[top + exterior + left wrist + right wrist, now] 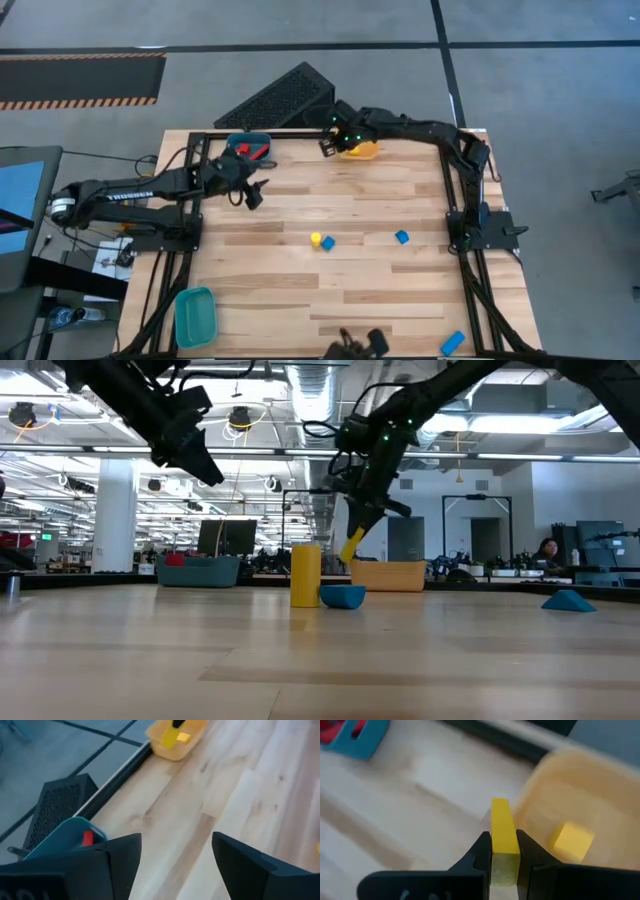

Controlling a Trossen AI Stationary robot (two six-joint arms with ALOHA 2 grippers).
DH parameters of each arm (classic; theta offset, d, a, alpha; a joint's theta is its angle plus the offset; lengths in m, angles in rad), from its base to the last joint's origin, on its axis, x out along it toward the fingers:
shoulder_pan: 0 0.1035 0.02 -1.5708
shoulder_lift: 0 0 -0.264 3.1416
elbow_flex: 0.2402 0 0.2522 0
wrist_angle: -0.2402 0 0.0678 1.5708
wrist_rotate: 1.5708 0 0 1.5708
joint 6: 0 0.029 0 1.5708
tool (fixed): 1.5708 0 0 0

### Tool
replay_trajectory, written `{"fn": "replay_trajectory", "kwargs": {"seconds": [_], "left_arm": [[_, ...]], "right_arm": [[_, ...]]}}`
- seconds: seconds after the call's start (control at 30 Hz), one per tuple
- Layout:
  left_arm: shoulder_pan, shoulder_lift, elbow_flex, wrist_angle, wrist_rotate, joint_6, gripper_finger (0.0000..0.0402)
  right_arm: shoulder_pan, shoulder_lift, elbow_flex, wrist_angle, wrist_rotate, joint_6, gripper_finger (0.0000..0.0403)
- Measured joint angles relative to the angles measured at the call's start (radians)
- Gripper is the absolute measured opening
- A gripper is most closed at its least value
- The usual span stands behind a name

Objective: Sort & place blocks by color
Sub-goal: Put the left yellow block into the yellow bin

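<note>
My right gripper (330, 148) is shut on a yellow bar block (501, 827) and hangs just beside the orange-yellow bin (580, 795), which holds a yellow cube (572, 840). My left gripper (175, 855) is open with nothing between its fingers, near the teal bin (250, 148) that holds red blocks (88, 838). On the table's middle stand a yellow block (316, 238) and a blue block (328, 242) side by side. Another blue block (401, 237) lies to their right, and one more (452, 342) lies at the near right corner. My right gripper pinches the yellow bar's two long sides (501, 851) between its two fingers, at the bar's upper end. The fingers slant down from above and lie along the bar. The bar (352, 545) sticks out below the fingertips, tilted, lifted clear of the table.
A second teal bin (195, 315) sits at the near left corner. A black grille-like box (280, 95) lies beyond the far edge, and a dark device (360, 345) stands at the near edge. Bare wood lies between the two far bins and the loose blocks.
</note>
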Motion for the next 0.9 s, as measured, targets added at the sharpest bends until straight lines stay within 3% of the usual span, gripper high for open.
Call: {"fn": "replay_trajectory", "kwargs": {"seconds": [0.37,0.63,0.9], "left_arm": [[0.145,0.0,0.0,0.014,0.081,-0.035,0.0233],[0.174,0.0,0.0,0.015,0.092,-0.04,0.0233],[0.176,0.0,0.0,0.015,0.093,-0.06,0.0233]], "right_arm": [[-0.059,-0.06,0.001,-0.03,-0.066,-0.095,0.0048],[-0.078,-0.102,-0.008,-0.16,0.04,-0.153,0.0048],[-0.116,-0.096,-0.145,-0.001,0.043,-0.129,0.0048]]}}
